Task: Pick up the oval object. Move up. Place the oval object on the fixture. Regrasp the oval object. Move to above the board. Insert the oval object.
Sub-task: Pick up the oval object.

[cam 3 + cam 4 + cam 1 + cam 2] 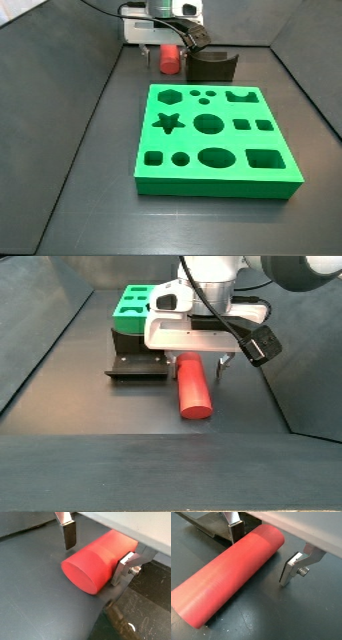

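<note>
The oval object (195,386), a smooth red-orange peg, lies flat on the dark floor, seen in both side views (170,58). My gripper (198,356) is low over its far end and stands open, one finger on each side of the peg. Both wrist views show the oval object (97,562) (231,577) between the silver fingers (123,569) (291,569), with a gap left at one side. The fixture (138,364), a dark notched block, sits right beside the peg (211,66). The green board (214,187) with its shaped holes lies farther off (120,321).
Grey walls (80,110) slope up around the dark floor. The arm's white body (201,296) hangs over the peg's far end, and cables (254,341) trail beside the gripper.
</note>
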Available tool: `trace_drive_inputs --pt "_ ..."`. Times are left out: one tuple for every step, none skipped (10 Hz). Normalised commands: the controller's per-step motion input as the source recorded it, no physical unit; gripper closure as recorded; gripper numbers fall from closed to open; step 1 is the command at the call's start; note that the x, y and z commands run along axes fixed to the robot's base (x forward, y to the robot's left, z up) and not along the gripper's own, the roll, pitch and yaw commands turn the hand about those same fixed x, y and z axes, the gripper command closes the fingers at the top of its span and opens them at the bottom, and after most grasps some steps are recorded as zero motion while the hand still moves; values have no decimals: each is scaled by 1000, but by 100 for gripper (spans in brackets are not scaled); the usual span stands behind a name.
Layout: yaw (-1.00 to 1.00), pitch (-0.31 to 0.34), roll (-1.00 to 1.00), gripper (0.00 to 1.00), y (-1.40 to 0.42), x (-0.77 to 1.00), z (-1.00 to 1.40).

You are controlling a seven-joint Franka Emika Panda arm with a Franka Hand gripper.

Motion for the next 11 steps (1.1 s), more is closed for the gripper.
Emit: trace_drive_inputs --pt "0 0 0 100 0 0 0" --pt "0 0 0 100 0 0 0" --pt "0 0 0 100 0 0 0" --pt "0 0 0 100 0 0 0" --pt "0 0 0 100 0 0 0" --pt "0 0 0 100 0 0 0" --pt "0 0 0 100 0 0 0" --pt "0 0 0 100 0 0 0" --pt "0 0 0 100 0 0 0" --pt "0 0 0 100 0 0 0" --pt "0 0 0 100 0 0 0"
